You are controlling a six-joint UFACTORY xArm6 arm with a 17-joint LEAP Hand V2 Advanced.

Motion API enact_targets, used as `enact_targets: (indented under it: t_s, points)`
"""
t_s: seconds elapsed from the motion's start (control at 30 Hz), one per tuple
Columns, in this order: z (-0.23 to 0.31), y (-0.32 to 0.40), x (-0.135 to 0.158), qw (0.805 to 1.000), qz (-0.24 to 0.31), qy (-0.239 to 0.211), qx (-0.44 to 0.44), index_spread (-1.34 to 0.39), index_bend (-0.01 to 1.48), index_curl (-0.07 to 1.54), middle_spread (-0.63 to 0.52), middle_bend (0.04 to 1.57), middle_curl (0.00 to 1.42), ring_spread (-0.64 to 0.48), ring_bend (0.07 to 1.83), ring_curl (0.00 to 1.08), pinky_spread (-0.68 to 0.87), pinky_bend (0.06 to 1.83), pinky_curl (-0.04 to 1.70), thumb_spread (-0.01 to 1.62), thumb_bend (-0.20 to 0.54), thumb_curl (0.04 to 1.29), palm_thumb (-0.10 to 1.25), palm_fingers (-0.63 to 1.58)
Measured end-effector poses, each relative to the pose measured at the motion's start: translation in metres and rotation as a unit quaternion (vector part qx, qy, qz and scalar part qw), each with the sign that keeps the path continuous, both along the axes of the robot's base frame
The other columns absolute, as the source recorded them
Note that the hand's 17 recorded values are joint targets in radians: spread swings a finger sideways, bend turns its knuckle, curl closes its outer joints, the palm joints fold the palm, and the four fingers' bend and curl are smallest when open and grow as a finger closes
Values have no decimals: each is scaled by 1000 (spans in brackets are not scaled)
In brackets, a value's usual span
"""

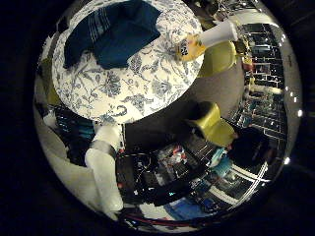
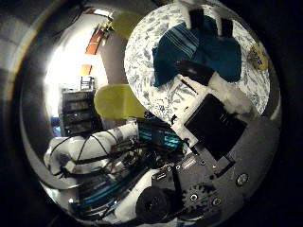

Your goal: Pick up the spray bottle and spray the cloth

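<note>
A dark blue cloth (image 1: 115,32) with a striped end lies crumpled on a round table (image 1: 142,88) covered in a blue floral tablecloth. The spray bottle (image 1: 197,45), yellow-bodied with a white top, is at the table's edge beside the cloth. Whether it stands or lies I cannot tell. My right hand (image 2: 213,118) hovers well above the table, over the cloth, apart from both things. Its fingers (image 2: 201,73) reach out relaxed and hold nothing.
Yellow-green chairs ring the table: one behind the bottle (image 1: 216,59), one at the table's side (image 1: 211,123), another (image 2: 116,101) opposite. Boxes and equipment (image 1: 172,162) crowd the floor below the table edge. Shelving (image 1: 261,88) lines the far wall.
</note>
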State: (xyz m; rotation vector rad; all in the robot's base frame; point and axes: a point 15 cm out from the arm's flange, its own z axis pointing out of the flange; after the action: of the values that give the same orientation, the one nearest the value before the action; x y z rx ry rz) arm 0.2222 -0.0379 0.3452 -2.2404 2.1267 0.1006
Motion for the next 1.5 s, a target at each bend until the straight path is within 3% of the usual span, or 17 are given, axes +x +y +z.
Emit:
enact_targets:
  t_s: [0.33, 0.63, 0.77, 0.97, 1.3, 1.5]
  points:
    - [19, -12, 17, 999, -8, -43, -7, -494, 198, 491, -283, 549, 516, -138, 600, 185, 224, 293, -1, 1006, -24, 339, 849, 745]
    - [53, -45, 28, 991, -61, -112, 36, -507, 189, 471, -309, 561, 518, -180, 640, 183, 188, 385, -4, 1043, -25, 315, 705, 757]
    - [62, -65, 35, 977, -97, -163, 99, -496, 164, 451, -300, 551, 514, -171, 675, 190, 185, 444, 0, 1061, -28, 307, 660, 717]
    - [74, -108, 43, 942, -155, -248, 167, -395, 145, 357, -182, 493, 486, -18, 665, 189, 271, 648, 35, 1083, -22, 308, 644, 440]
    - [64, -175, 29, 924, -206, -262, 185, -290, 147, 284, -54, 483, 440, 88, 693, 207, 334, 769, 77, 1074, -27, 309, 602, 259]
    - [67, -196, 19, 888, -230, -320, 238, -222, 150, 273, 30, 451, 406, 158, 646, 207, 350, 797, 105, 1064, -18, 316, 600, 149]
